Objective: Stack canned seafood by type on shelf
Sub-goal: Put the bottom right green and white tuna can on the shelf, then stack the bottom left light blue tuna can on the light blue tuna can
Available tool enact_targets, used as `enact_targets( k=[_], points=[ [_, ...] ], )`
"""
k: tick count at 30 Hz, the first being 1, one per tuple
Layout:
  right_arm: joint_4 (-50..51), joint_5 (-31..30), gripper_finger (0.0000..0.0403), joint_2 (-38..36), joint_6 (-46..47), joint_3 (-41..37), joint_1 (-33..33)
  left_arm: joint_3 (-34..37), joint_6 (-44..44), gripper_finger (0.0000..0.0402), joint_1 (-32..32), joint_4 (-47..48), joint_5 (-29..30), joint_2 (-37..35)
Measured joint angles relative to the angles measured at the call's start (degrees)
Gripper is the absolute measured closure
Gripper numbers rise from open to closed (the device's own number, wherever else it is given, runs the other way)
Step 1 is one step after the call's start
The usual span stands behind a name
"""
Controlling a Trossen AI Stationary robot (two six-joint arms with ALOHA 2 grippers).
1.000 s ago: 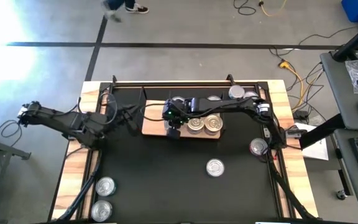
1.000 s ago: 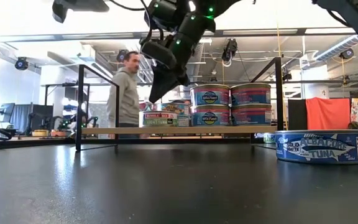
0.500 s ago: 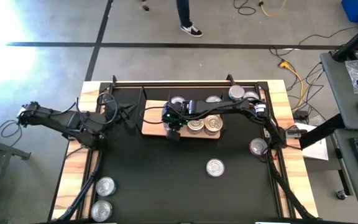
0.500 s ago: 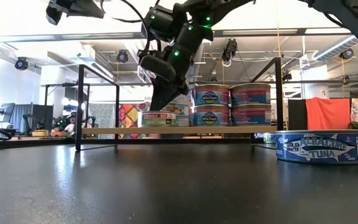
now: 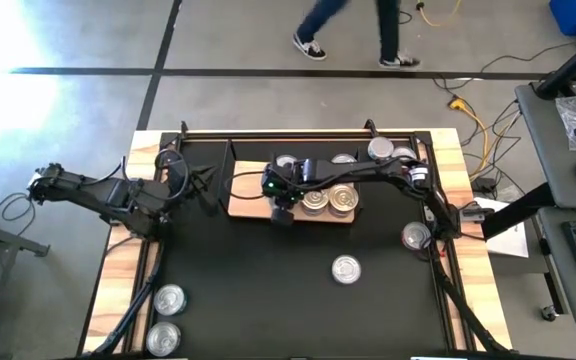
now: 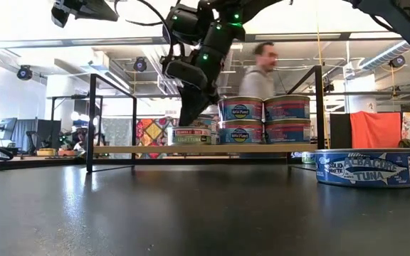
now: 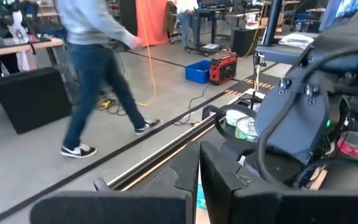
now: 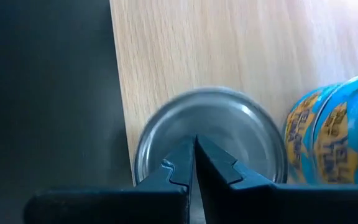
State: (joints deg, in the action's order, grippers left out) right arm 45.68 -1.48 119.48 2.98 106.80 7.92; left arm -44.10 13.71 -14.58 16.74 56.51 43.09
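Nudging a tin on the shelf: right gripper pinched shut, empty, over a silver-topped can.
We judge it needs squaring; left gripper waits, also shut.

Stacked cans sit on the shelf; a lone can lies before it.

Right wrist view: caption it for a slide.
Shut right end effector poised over a silver-topped can on the shelf.
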Motion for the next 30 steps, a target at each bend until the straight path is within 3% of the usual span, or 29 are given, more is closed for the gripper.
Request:
enact_targets(
  k=[6,13,18,24,30],
  points=[
    [2.90,-0.24,0.0391,-1.92,0.02,5.81,-0.02,-0.62,-3.30,0.0402,-0.01,0.19,-0.42,-0.24],
    [7.38,-8.15,0.0390,-7.76,2.63,14.32,-1.75,-3.25,-6.86,0.0402,-0.01,0.12,-0.50,-0.65],
    [16.56,-13.08,0.0390,-12.53,7.87,18.56,-2.26,-4.37,-12.04,0.0402,0.03,-0.73,-0.66,-0.87],
    [29.88,-20.33,0.0390,-17.03,17.50,18.09,0.91,-4.39,-16.46,0.0402,4.22,-4.06,-7.08,0.81],
    [35.85,-18.36,0.0390,-18.81,22.70,17.91,9.35,-4.59,-21.91,0.0402,14.88,-4.13,-15.61,5.16]
  ],
)
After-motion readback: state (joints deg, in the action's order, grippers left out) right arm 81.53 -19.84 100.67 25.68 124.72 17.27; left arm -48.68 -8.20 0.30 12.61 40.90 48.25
